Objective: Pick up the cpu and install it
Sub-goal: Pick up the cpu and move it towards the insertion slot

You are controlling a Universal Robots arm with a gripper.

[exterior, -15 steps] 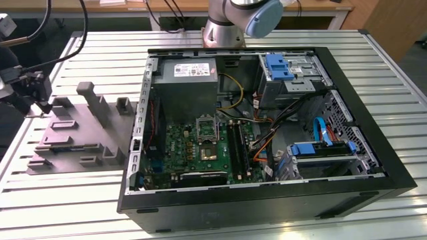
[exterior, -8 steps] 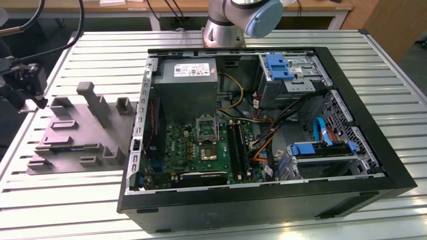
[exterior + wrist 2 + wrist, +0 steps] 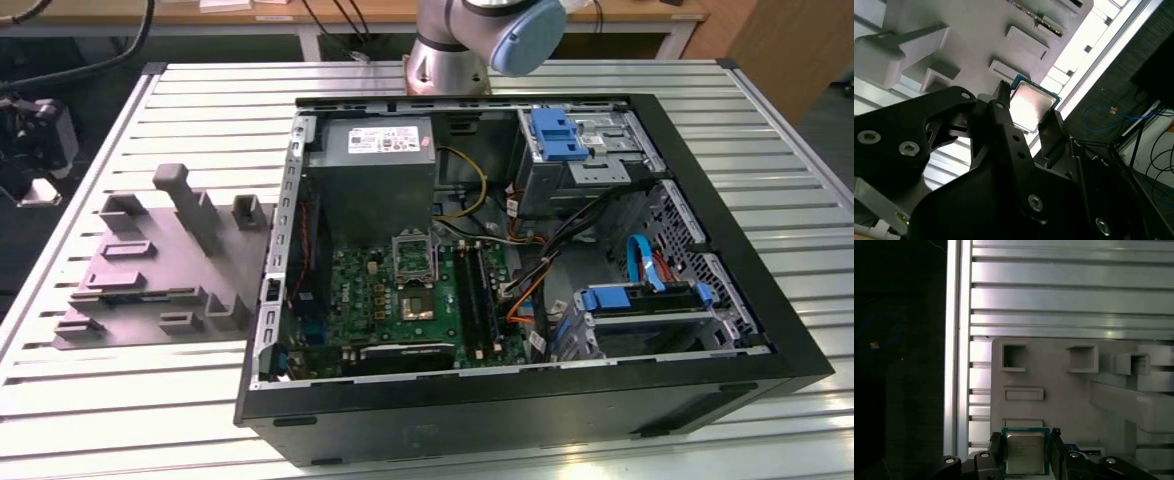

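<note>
The cpu [image 3: 1025, 452] is seen in both wrist views between the two black fingers [image 3: 995, 447] of the gripper [image 3: 1025, 449], its pale metal top turned toward the first wrist camera and a rim of green substrate showing around it. The jaws are drawn in to the width of the chip, and a finger is pressed against each of two opposite edges, so the chip is taken to be clamped (it is lifted clear of the tray). In the second wrist view the cpu [image 3: 1033, 102] is caught by the gripper [image 3: 1029, 114] over an edge of the grey moulded tray [image 3: 979, 40], close to the slatted aluminium table [image 3: 1074, 55]. In the exterior view the tray [image 3: 134, 270] is laid on the table [image 3: 200, 110] at the exterior view's left of the open computer case [image 3: 747, 330]. Inside the case the green motherboard [image 3: 387, 290] is exposed, with the shiny socket frame [image 3: 414, 255] below the grey power-supply box [image 3: 387, 150]. The arm's base [image 3: 454, 50] is mounted behind the case.
</note>
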